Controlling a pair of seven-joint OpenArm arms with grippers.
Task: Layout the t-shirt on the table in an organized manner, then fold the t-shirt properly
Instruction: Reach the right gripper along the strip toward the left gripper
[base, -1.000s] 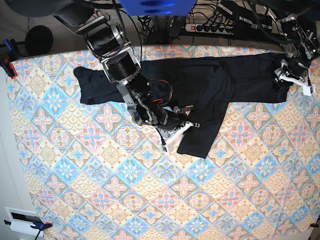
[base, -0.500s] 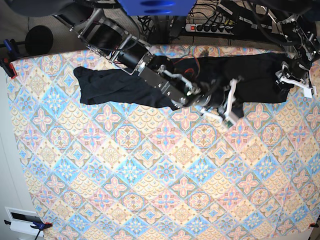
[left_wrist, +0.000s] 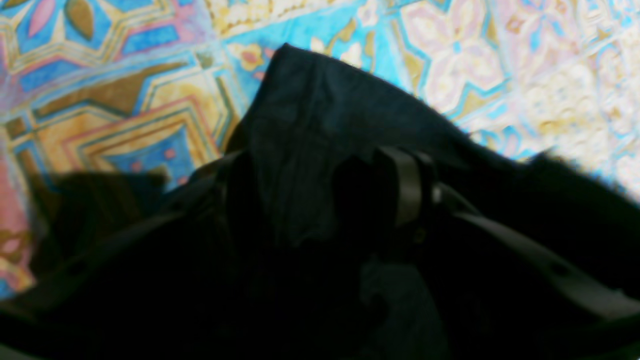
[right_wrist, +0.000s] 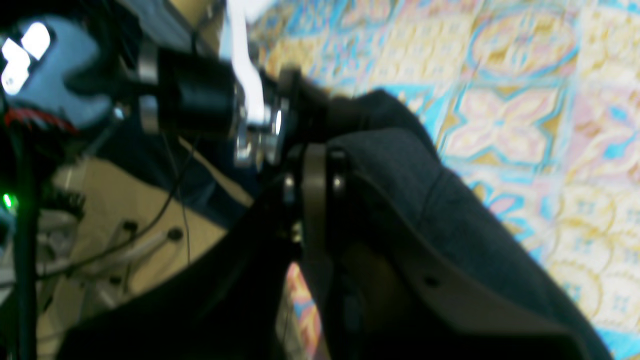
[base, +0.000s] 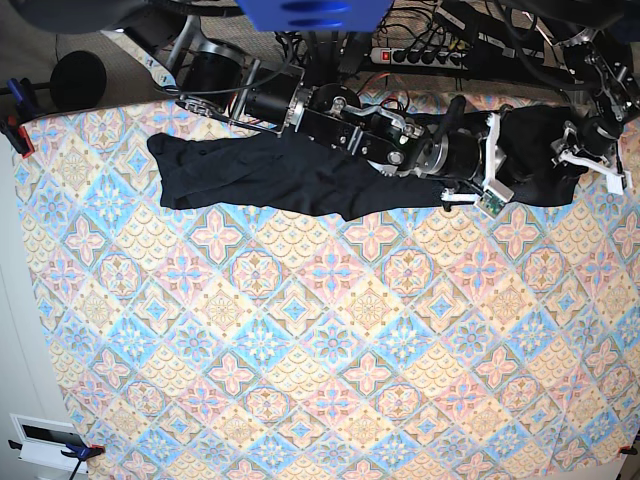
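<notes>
Right gripper pinches the black t-shirt; left gripper sits part open at its three-o'clock end; power strip at twelve o'clock beyond the table.

I work in what looks like a robotics lab: my table wears a pastel patterned cloth held by clamps, and behind it run a power strip, tangled cables and bare floor

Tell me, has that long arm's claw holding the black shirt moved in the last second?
Yes. The right gripper swung across the table toward the power strip side, carrying the t-shirt sleeve along.
</notes>
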